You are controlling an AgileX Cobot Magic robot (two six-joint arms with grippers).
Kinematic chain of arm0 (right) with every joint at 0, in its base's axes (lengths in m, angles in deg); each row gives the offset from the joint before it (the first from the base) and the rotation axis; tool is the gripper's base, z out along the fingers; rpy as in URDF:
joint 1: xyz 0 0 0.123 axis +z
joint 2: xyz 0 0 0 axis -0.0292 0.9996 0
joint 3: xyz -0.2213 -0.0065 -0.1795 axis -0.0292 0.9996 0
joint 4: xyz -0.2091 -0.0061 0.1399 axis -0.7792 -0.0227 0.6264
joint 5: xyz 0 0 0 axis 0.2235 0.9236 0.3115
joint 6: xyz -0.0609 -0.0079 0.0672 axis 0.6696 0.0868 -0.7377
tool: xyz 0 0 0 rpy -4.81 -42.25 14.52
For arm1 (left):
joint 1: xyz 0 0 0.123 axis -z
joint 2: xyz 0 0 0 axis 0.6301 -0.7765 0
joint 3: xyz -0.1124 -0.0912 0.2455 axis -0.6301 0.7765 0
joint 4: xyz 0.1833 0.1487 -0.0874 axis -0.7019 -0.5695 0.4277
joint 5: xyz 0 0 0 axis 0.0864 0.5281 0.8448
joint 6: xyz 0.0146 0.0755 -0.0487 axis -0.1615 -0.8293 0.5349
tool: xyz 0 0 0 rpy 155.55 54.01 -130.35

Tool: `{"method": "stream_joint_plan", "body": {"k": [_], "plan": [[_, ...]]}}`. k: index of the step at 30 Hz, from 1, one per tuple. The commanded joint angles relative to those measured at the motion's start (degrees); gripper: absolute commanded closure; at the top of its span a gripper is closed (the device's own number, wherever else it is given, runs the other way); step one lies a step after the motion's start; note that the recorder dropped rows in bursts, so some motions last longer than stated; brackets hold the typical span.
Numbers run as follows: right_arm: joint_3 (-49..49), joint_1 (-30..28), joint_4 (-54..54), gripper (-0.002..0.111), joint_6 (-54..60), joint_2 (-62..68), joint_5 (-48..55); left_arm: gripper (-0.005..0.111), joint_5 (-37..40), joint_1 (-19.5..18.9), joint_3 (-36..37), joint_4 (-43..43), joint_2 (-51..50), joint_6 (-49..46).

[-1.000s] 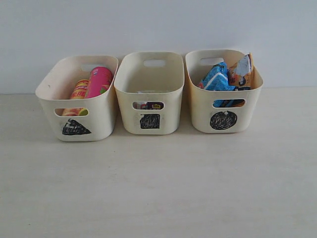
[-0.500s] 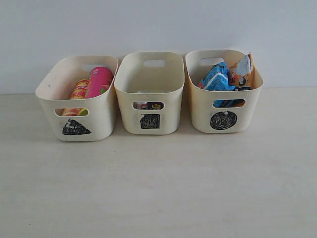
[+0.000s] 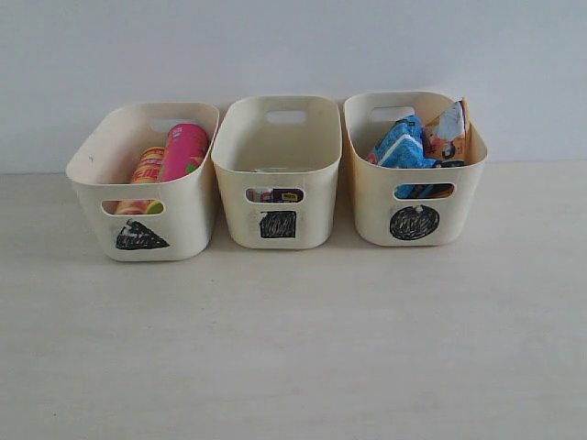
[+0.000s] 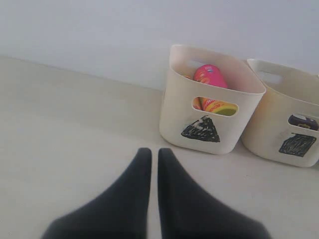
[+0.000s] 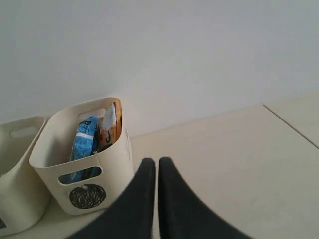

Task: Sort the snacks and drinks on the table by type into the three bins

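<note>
Bins stand in a row at the back of the bench (image 3: pixel 293 348), and across the last second nothing among them shifts: every item lies just where it did, and no arm shows over the bench from the room-side view.

The triangle bin (image 3: pixel 188 225) holds the pink chip can (image 3: pixel 183 151) leaning beside the yellow Lay's chip can (image 3: pixel 147 167). Through the handle slot of the square bin (image 3: pixel 316 220) I can see the dark purple carton (image 3: pixel 286 195); what else lies low in that tub is hidden by its wall. The circle bin (image 3: pixel 371 215) has the blue crinkly packet (image 3: pixel 401 144) and the orange bag (image 3: pixel 448 133) poking up above its rim.

The left claw (image 4: pixel 154 152) hangs well short of the triangle bin, fingers drawn together with only a thin slit between them and nothing in it. The right claw (image 5: pixel 153 162) is closed and empty too, well short of the circle bin.

No snack or drink lies out on the bench surface in any view. To my eye the stillness means the sorting is finished, or very nearly, with both arms pulled back and the right one still moving.
</note>
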Motion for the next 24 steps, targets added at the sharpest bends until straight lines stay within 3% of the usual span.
{"method": "stream_joint_plan", "body": {"k": [1, 4, 14, 18, 24], "plan": [[0.2, -2.6, 0.1, 0.108, 9.3, -6.0, 2.4, 0.102, 0.2, 0.0, 0.2, 0.0, 0.2, -0.1], [3.4, -4.5, 7.0, 0.108, 18.6, -13.9, 3.6, 0.102, 0.1, 0.0, 0.2, 0.0, 0.2, -0.1], [6.1, -4.3, 29.8, 0.108, 41.6, -14.9, 6.5, 0.102, 0.1, 0.0, 0.2, 0.0, 0.2, -0.1], [6.3, -4.5, 29.5, 0.108, 40.5, -15.6, 13.1, 0.102, 0.1, 0.0, 0.2, 0.0, 0.2, -0.1], [13.5, -4.5, 28.7, 0.108, 37.0, -20.1, 10.2, 0.102, 0.1, 0.0, 0.2, 0.0, 0.2, -0.1]]}}
